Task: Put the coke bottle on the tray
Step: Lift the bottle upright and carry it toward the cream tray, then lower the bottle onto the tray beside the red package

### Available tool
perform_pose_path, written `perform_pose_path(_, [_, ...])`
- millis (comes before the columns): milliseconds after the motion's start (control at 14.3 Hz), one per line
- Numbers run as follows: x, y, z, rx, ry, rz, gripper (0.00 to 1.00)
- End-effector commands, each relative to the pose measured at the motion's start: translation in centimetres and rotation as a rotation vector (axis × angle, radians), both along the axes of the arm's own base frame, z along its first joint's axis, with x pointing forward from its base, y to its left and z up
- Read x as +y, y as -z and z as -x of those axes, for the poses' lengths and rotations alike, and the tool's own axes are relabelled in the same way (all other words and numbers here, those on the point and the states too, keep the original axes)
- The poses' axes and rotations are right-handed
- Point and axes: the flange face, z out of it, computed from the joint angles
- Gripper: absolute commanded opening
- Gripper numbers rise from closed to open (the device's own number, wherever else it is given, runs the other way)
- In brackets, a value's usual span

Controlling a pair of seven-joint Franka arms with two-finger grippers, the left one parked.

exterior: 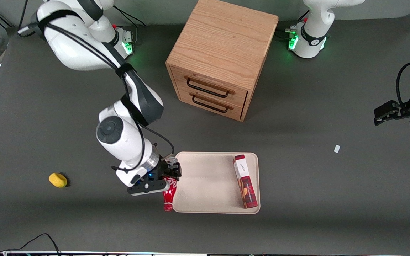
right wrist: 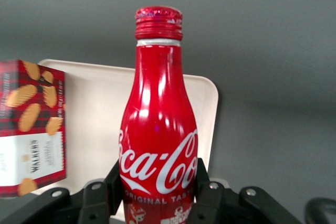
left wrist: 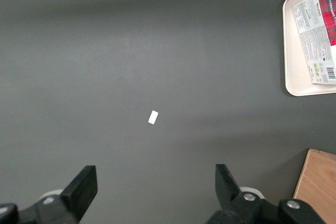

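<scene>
Gripper (exterior: 168, 176) clamped on coke bottle (right wrist: 157, 129), jaws gripping its lower body, cap pointing away, tray (exterior: 205, 185) edge just beneath

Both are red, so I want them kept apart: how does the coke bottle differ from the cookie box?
The coke bottle is round and contoured with a capped neck; the cookie box is long and rectangular. The gripper grips the bottle at the tray's edge nearest the working arm; the box lies flat on the tray, unheld. The bottle is plain red; the box is tartan with cookie pictures. Both bear white lettering.
</scene>
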Motion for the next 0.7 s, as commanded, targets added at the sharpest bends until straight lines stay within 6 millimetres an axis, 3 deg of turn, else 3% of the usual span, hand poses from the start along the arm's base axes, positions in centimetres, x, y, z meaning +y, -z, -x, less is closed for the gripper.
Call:
perform_pose_path(0, [1.4,3.4,-0.5,0.005,-0.024,-0.005,0.05])
perform_pose_path(140, [1.4,7.2,-0.4,0.044,0.002,-0.012,0.07])
perform_pose_path(350, [2.9,12.6,0.4,0.042,0.026,-0.04,0.17])
perform_pose_path(490, [2.8,13.9,0.4,0.04,0.031,-0.042,0.25])
perform_pose_path(560, [2.8,14.3,0.4,0.043,0.031,-0.042,0.44])
perform_pose_path(630, [2.9,14.5,0.4,0.031,0.037,-0.05,0.52])
